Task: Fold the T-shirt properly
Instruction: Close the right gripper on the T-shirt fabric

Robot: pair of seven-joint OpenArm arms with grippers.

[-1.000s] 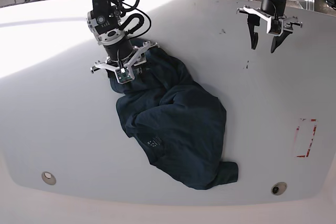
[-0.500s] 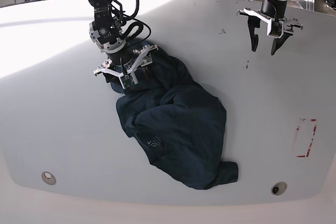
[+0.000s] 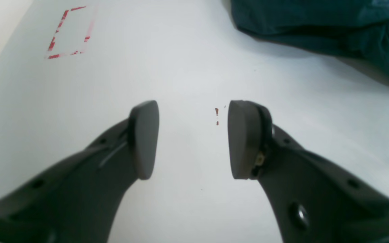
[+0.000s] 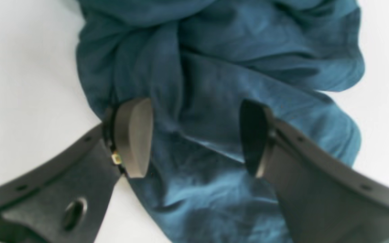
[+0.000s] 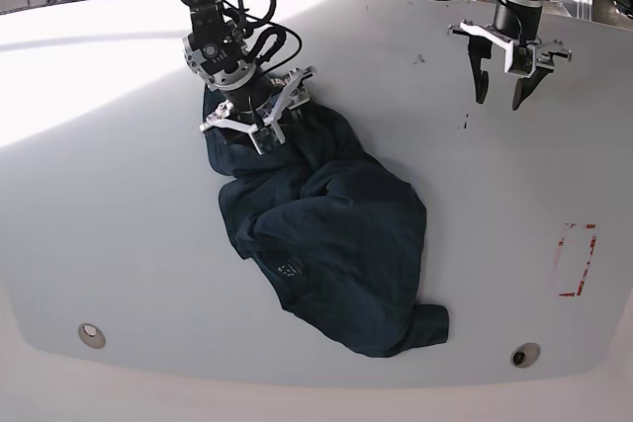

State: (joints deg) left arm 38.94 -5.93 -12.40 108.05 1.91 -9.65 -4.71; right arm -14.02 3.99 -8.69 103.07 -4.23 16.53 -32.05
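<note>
While the T-shirt lay crumpled on the table, the right gripper hung over its upper folds, jaws apart, holding nothing. Well apart, the left gripper stood open above bare tabletop.

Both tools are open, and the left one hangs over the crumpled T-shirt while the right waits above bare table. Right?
Sides swapped: the right wrist view shows the right tool over the T-shirt; the left tool waits above bare table. Both open.
</note>
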